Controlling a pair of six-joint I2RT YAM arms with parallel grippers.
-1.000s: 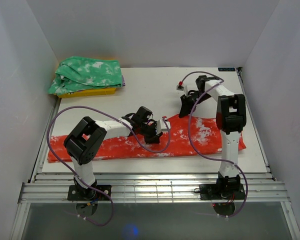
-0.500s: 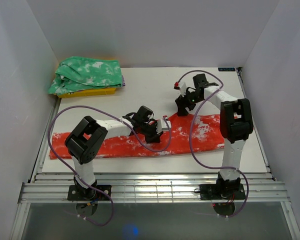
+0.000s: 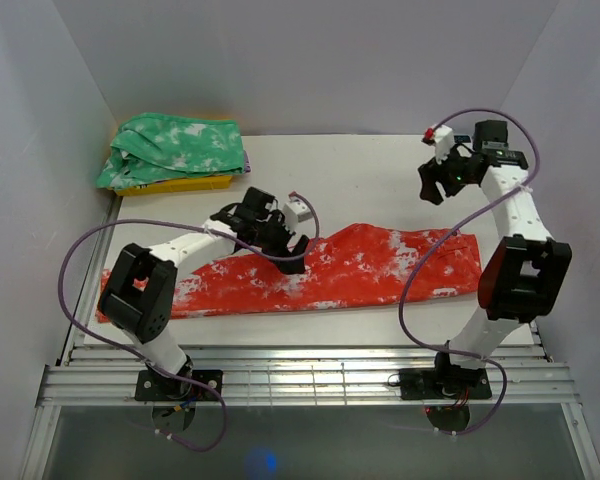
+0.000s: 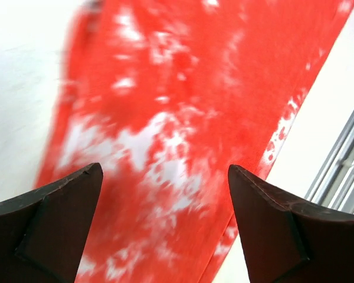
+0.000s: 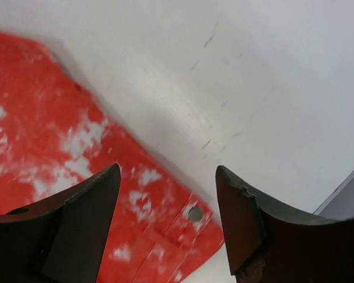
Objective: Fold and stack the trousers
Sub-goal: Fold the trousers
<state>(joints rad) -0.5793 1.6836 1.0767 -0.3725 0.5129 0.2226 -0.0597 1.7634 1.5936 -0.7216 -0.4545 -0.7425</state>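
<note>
- My left gripper (image 3: 285, 248) stands wide open. In its wrist view both fingers (image 4: 53, 224) are spread with nothing between them.
- Directly beneath that gripper lie the trousers (image 3: 380, 265), red-orange with white splotches. The fingertips are clear of the cloth.
- From overhead, the left gripper sits over the far edge of the trousers, about midway along. The cloth runs out flat to either side of it as one long band across the table (image 3: 330, 170).
- My right gripper (image 3: 430, 182) is open too, its fingers (image 5: 248, 224) apart and holding nothing.
- It hangs above bare table, beyond the far edge of the trousers' right end and clear of the cloth.
- In its wrist view that end of the trousers lies below on one finger's side. A small round grey fastener (image 5: 194, 213) shows near the corner, and bare table fills the rest.
- Far off to the left of the left gripper, in the table's back corner, a green mottled garment (image 3: 175, 150) rests on a yellow tray (image 3: 195, 185).
</note>
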